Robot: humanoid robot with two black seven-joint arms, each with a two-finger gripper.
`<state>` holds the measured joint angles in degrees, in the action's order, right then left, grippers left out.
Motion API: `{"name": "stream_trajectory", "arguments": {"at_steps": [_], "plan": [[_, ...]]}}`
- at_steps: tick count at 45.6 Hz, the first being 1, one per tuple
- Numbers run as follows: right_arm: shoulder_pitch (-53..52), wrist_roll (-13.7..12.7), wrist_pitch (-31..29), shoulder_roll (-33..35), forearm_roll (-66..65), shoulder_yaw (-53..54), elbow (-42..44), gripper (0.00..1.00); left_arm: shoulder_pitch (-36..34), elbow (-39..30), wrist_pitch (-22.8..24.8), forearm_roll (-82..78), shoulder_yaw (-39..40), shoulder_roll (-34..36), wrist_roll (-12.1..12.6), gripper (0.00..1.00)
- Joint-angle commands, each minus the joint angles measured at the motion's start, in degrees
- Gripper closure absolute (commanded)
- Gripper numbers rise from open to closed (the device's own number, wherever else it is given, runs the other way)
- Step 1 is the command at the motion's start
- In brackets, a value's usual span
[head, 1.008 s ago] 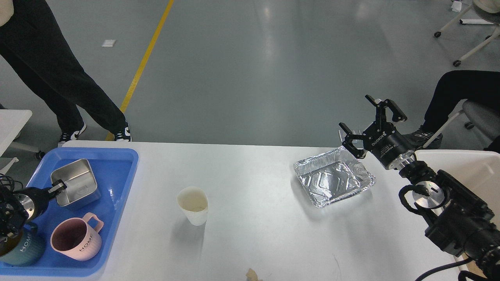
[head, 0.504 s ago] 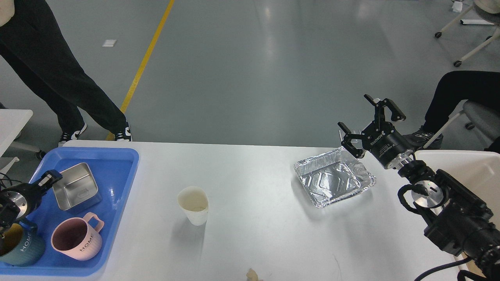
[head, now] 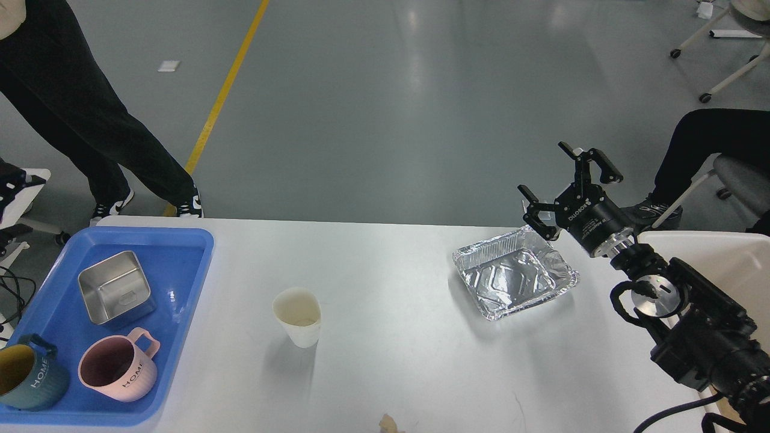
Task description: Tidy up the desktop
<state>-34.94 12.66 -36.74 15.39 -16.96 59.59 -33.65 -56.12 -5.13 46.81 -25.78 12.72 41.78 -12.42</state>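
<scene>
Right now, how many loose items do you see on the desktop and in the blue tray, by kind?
Mugs: 2, pink and teal
Steel container: 1
Paper cup: 1
Foil tray: 1
Crumpled scrap: 1
Total: 6

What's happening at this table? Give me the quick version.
A two-armed robot is tidying the desktop. Its right gripper hangs open above the far corner of the foil tray, holding nothing. The left gripper is partly in view at the left edge. A blue tray on the left already holds a steel container, a pink mug and a teal mug. A paper cup stands loose mid-table, and a small scrap lies at the near edge.
</scene>
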Motion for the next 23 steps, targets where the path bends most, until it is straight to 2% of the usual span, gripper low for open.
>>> {"name": "stream_trajectory", "arguments": {"at_steps": [1,6,12,23], "plan": [[-0.1,0.0,0.1,0.0,0.0,0.0,-0.1,0.0,-3.7,-0.4,4.3,2.7,0.8,0.7,-0.9,0.04],[-0.1,0.0,0.1,-0.4,0.0,0.0,-0.1,0.0,-5.4,-0.9,5.5,7.4,4.3,-1.4,-2.3,0.04],[-0.1,0.0,0.1,-0.4,0.2,0.0,-0.1,0.0,-5.1,-1.2,6.1,9.9,10.4,-8.7,-3.9,0.04],[-0.4,0.0,0.1,0.3,0.2,0.5,1.0,0.0,-2.2,-0.8,5.5,12.7,24.6,-24.6,-3.3,0.04]]}}
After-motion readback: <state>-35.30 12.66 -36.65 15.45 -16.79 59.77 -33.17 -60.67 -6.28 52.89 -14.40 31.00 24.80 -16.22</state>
